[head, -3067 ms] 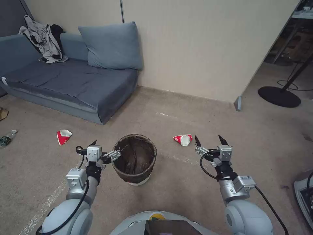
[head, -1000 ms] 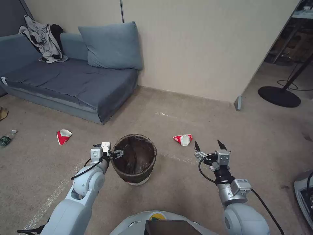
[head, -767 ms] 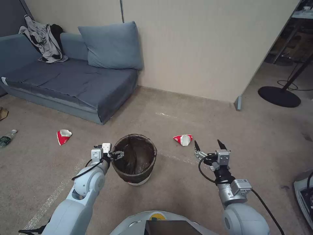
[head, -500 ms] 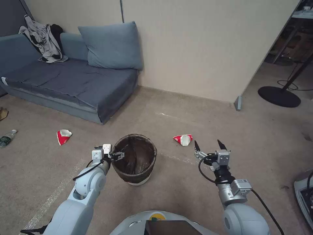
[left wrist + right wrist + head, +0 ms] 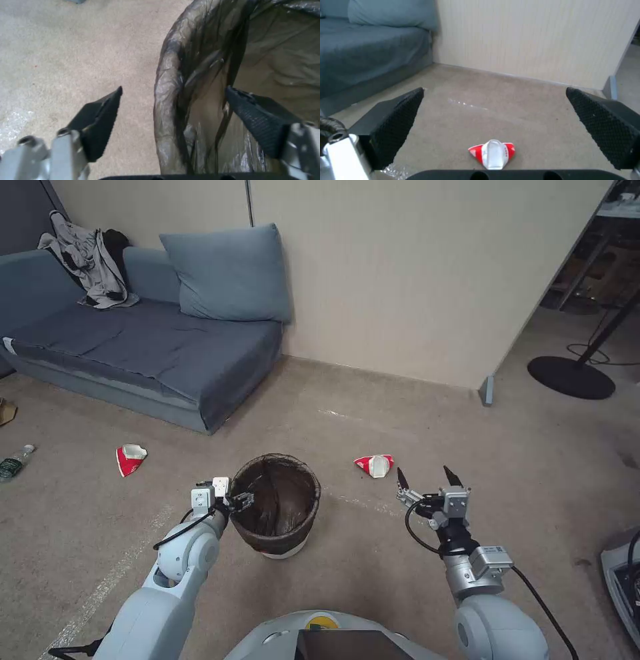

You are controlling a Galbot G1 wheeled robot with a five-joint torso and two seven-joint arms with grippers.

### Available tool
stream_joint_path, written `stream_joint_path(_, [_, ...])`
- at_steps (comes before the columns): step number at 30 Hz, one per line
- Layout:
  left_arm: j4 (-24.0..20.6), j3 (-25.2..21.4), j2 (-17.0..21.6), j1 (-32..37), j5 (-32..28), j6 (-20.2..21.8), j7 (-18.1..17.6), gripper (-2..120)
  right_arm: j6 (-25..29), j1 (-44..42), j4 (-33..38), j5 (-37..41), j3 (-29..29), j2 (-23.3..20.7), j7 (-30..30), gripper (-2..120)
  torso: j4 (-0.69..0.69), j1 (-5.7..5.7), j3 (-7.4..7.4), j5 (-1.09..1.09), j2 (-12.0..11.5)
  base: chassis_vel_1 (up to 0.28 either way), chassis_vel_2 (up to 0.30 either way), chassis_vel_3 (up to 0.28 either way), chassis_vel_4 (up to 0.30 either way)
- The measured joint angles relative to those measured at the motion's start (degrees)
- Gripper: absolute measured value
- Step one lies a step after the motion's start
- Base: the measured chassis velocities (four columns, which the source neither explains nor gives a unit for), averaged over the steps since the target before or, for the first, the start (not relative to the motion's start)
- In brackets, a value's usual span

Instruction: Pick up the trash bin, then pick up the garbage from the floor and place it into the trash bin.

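Straddling the lined rim of the trash bin (image 5: 275, 505) on the carpet, the left gripper (image 5: 173, 117) stays wide, one finger inside and one outside, ready to pinch it for lifting, while the right gripper (image 5: 423, 481) hangs open nearby.

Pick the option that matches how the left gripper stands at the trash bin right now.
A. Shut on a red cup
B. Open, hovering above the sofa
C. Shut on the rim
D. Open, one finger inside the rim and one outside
D: the left gripper is open, straddling the trash bin rim, one finger outside over carpet, the other inside against the liner.
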Motion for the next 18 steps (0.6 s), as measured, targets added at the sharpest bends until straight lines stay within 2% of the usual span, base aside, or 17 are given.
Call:
stream_joint_path(2, [0.02, 0.00, -0.03, 0.02, -0.01, 0.00, -0.01, 73, 0.04, 0.03, -0.03, 0.00, 0.00, 0.02, 0.00, 100, 0.00, 0.00, 0.00, 0.00, 0.00, 0.000, 0.000, 0.000, 0.000])
stream_joint_path(6, [0.04, -0.02, -0.03, 0.00, -0.31, 0.00, 0.02, 56, 0.10, 0.09, -0.04, 0.00, 0.00, 0.05, 0.00, 100, 0.00, 0.00, 0.00, 0.00, 0.00, 0.000, 0.000, 0.000, 0.000])
stream_joint_path(7, [0.04, -0.02, -0.03, 0.00, -0.31, 0.00, 0.02, 56, 0.10, 0.09, -0.04, 0.00, 0.00, 0.05, 0.00, 100, 0.00, 0.00, 0.00, 0.00, 0.00, 0.000, 0.000, 0.000, 0.000])
stream_joint_path(9, [0.10, -0.04, -0.01, -0.14, -0.37, 0.00, 0.01, 43, 0.20, 0.10, -0.07, 0.02, 0.00, 0.09, -0.01, 100, 0.00, 0.00, 0.00, 0.00, 0.00, 0.000, 0.000, 0.000, 0.000])
stream_joint_path(12, [0.15, -0.05, 0.00, -0.18, -0.38, 0.00, 0.00, 36, 0.32, 0.10, -0.14, 0.06, -0.01, 0.12, -0.01, 100, 0.00, 0.00, 0.00, 0.00, 0.00, 0.000, 0.000, 0.000, 0.000])
stream_joint_path(15, [0.19, -0.06, -0.01, -0.15, -0.38, 0.00, -0.02, 21, 0.65, 0.11, -0.26, 0.10, 0.00, 0.18, -0.02, 100, 0.00, 0.00, 0.00, 0.00, 0.00, 0.000, 0.000, 0.000, 0.000])
stream_joint_path(18, [0.19, -0.06, -0.02, -0.14, -0.38, 0.00, -0.02, 21, 0.69, 0.11, -0.27, 0.11, 0.00, 0.18, -0.01, 100, 0.00, 0.00, 0.00, 0.00, 0.00, 0.000, 0.000, 0.000, 0.000])
